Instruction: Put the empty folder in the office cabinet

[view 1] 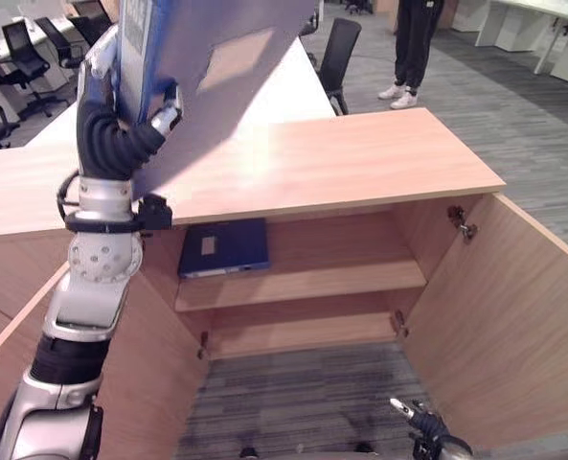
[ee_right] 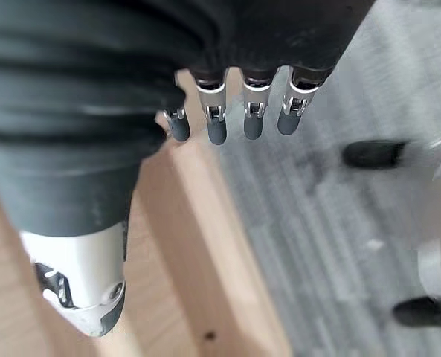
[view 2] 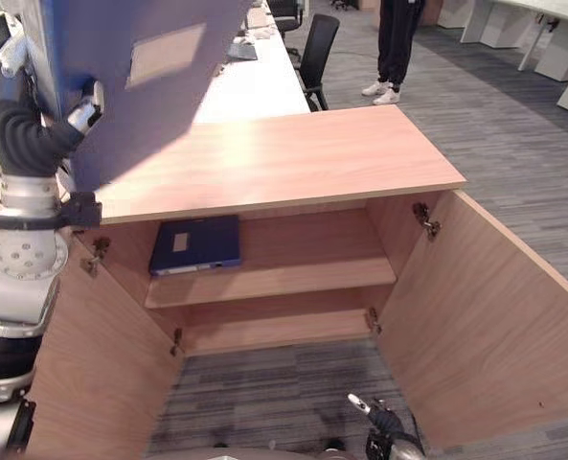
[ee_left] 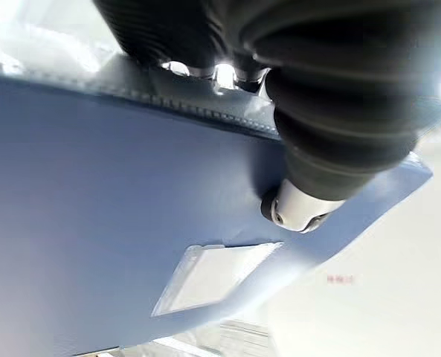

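Your left hand (view 1: 121, 134) was clamped on the flat blue plastic folder (view 1: 216, 67), held high above the open wooden cabinet (view 1: 360, 163). Right hand (ee_right: 235, 111) hung relaxed, holding nothing. Risk: folder edge could've clipped the cabinet top below your hand.

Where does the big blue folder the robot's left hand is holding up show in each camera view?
Left eye view: blue plastic folder, top left, above the wooden cabinet top.
Right eye view: top left, same cabinet top below.
Left wrist view: folder under the left hand.
Right wrist view: not in it.
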Controlling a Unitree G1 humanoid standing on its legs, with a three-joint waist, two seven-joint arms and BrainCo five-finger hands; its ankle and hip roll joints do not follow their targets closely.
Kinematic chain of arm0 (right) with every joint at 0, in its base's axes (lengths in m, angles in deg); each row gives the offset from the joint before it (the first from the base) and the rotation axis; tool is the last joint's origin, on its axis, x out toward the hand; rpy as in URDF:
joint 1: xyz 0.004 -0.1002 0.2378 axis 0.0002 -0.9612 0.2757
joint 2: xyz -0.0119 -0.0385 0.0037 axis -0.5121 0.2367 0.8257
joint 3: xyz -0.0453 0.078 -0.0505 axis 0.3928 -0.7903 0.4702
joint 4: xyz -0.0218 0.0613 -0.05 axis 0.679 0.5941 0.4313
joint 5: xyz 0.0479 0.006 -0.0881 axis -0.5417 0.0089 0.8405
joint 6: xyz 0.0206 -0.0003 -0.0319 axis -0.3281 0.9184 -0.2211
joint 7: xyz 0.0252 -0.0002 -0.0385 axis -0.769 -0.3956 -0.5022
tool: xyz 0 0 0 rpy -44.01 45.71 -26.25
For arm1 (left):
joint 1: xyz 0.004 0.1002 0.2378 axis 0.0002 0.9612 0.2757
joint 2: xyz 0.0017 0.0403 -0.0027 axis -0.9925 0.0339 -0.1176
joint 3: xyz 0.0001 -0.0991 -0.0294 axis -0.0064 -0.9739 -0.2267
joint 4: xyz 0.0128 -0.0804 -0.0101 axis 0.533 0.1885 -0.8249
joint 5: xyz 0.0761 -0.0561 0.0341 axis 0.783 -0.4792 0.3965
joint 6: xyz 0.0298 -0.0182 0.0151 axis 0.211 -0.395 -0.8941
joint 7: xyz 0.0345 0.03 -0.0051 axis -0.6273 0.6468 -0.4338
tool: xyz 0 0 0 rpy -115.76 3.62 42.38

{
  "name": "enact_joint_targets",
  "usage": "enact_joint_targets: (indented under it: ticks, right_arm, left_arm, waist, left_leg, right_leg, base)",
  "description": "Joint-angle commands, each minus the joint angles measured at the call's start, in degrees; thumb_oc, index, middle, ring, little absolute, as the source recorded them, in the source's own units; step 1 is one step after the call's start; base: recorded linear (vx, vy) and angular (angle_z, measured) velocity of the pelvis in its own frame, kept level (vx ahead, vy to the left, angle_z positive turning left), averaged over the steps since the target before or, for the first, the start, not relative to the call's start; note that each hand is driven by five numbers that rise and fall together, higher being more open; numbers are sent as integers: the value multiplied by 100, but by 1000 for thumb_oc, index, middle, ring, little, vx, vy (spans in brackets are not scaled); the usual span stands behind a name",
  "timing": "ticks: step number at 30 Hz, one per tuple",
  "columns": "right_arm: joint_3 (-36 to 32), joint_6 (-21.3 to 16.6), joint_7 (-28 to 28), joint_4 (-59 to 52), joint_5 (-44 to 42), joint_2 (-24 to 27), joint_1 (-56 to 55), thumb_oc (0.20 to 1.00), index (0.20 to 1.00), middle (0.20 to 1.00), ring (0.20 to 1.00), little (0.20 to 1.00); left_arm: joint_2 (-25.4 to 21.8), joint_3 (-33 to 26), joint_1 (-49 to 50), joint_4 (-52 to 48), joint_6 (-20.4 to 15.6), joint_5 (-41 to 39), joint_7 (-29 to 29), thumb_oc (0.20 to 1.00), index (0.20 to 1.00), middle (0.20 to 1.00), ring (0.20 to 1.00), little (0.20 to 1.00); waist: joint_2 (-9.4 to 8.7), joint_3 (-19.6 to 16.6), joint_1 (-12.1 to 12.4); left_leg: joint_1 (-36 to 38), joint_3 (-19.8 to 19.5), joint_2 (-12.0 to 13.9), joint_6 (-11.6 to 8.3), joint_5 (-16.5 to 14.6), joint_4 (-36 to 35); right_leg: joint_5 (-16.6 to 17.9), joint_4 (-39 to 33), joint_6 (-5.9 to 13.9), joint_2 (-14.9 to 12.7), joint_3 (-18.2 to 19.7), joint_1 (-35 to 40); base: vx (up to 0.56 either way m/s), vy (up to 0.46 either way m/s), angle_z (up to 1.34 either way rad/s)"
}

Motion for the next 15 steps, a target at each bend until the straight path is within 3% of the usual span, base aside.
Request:
enact_joint_targets:
  ticks: [1,9,15]
  right_arm:
    - [134,-130,-100,-84,-111,-47,491,1000,1000,1000,1000,1000]
    - [167,-29,-191,-7,50,-45,508,1000,1000,1000,1000,1000]
    - [223,-81,-247,-437,7,8,512,1000,1000,1000,1000,1000]
  left_arm:
    - [-192,-334,-399,-209,-336,-1274,-522,200,200,200,200,200]
    - [168,-254,380,-716,-128,-3307,-1690,200,200,200,200,200]
    - [97,-232,943,-778,117,-3696,-2003,200,200,200,200,200]
  waist:
    - [-209,152,58]
    - [-213,167,135]
    - [-224,207,190]
  left_leg:
    - [163,31,106,-261,-328,72]
    - [147,-20,89,-248,-336,72]
    - [136,-26,94,-232,-327,72]
  right_leg:
    - [-824,122,701,-603,-38,517]
    - [-818,123,684,-604,-79,555]
    - [-800,137,683,-605,-51,536]
  base:
    - [-21,11,6]
    - [-5,3,2]
    - [0,0,0]
